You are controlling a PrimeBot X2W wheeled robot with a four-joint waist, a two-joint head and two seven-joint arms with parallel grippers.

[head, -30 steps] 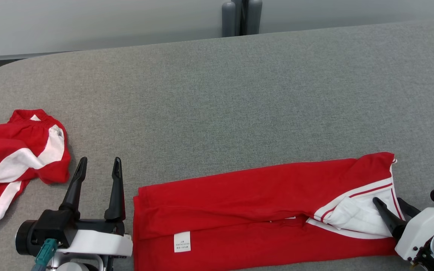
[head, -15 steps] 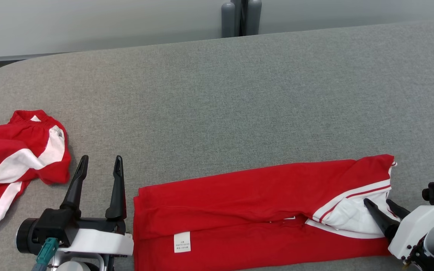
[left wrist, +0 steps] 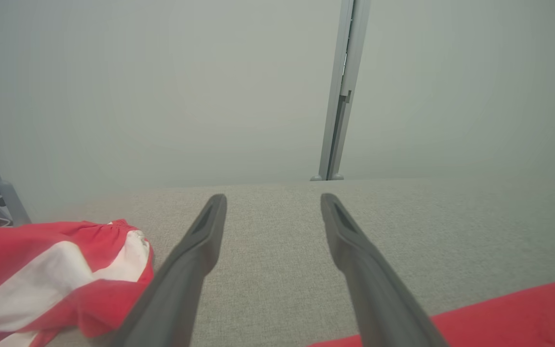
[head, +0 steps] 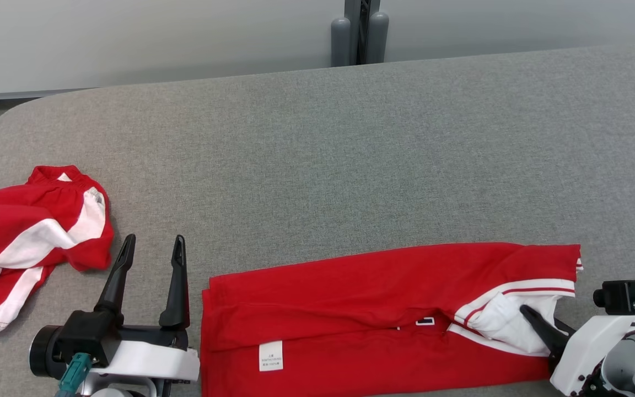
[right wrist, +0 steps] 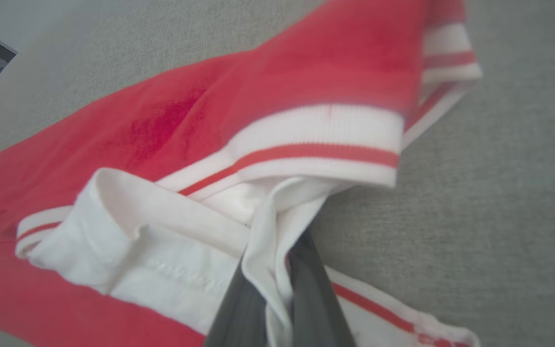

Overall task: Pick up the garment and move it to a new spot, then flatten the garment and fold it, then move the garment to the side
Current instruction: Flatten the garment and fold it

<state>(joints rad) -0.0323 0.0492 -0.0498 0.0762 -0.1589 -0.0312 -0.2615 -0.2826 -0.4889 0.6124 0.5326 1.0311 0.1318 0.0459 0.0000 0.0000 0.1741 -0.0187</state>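
**gridwatcher:** Reading across from the left: there's a crumpled red-and-white pile [head: 36,231] by the tabletop's [head: 317,138] left edge. Near it is the left end effector [head: 155,240], fingers spread wide with nothing in them. The red garment [head: 350,298] lies stretched along the near edge, from the middle out to the right.

**benchside_b:** Yep, and the right end effector [head: 524,310] is clamped tight on a white fold [right wrist: 263,231] at the garment's right end. That bite looks thin to me, maybe just one layer.

**gridwatcher:** That's my worry too. If it lifts from that pinch alone, the fold could slide out. Or the top layer peels open and the rest drags along the tabletop.

**benchside_b:** And with the left one idle, the far end has no support. If it's carried leftward, it could snag that pile.
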